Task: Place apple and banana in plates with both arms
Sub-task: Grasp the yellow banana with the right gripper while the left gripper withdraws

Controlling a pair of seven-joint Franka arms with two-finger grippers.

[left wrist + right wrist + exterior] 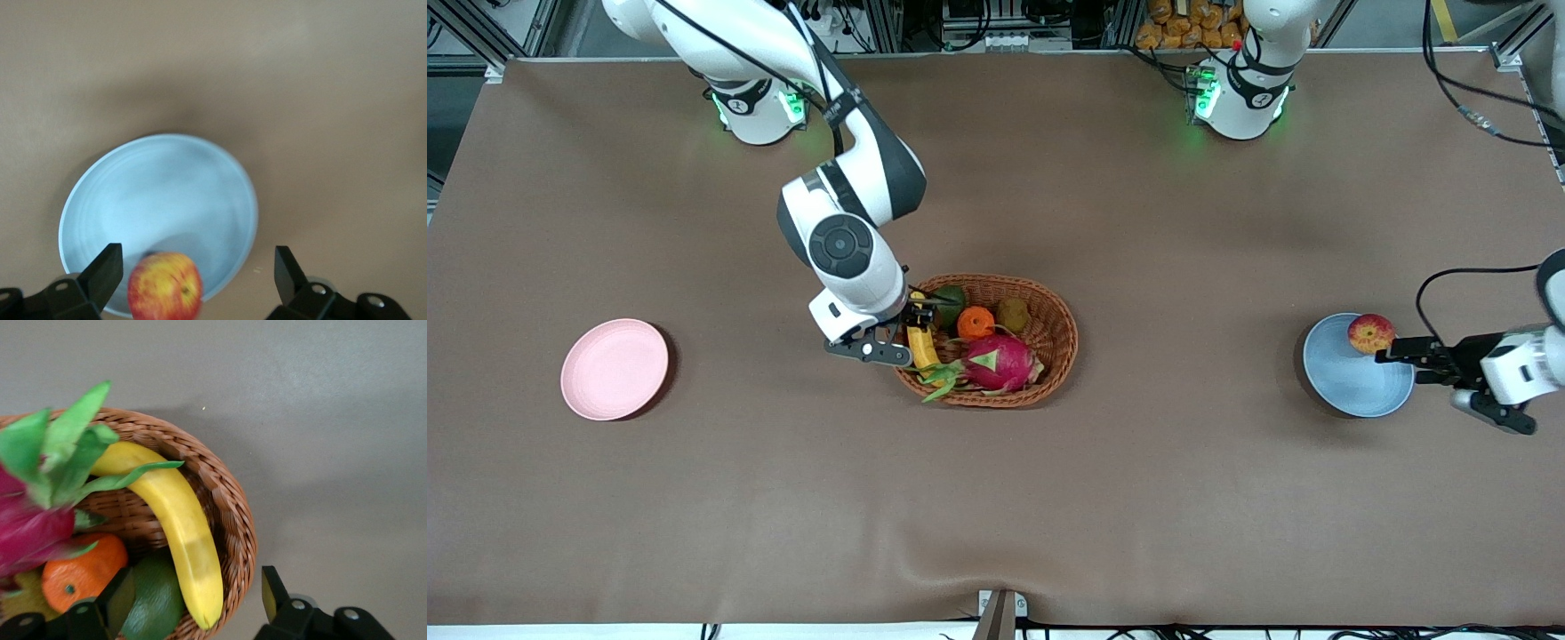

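Observation:
The red and yellow apple (1371,333) lies free at the rim of the light blue plate (1352,378), on the part farther from the front camera. My left gripper (1387,354) is open beside it. In the left wrist view the apple (165,288) sits between the spread fingertips (107,269) without touching them, over the blue plate (160,193). The banana (921,342) lies in the wicker basket (1049,342). My right gripper (919,317) is open over its end. In the right wrist view its fingers (272,592) straddle the banana (181,527) and the basket rim. The pink plate (614,368) holds nothing.
The basket (230,513) also holds a magenta dragon fruit (1000,362), an orange (975,322), a green fruit (155,603) and a brownish fruit (1014,313). The pink plate stands toward the right arm's end of the table, the blue one toward the left arm's end.

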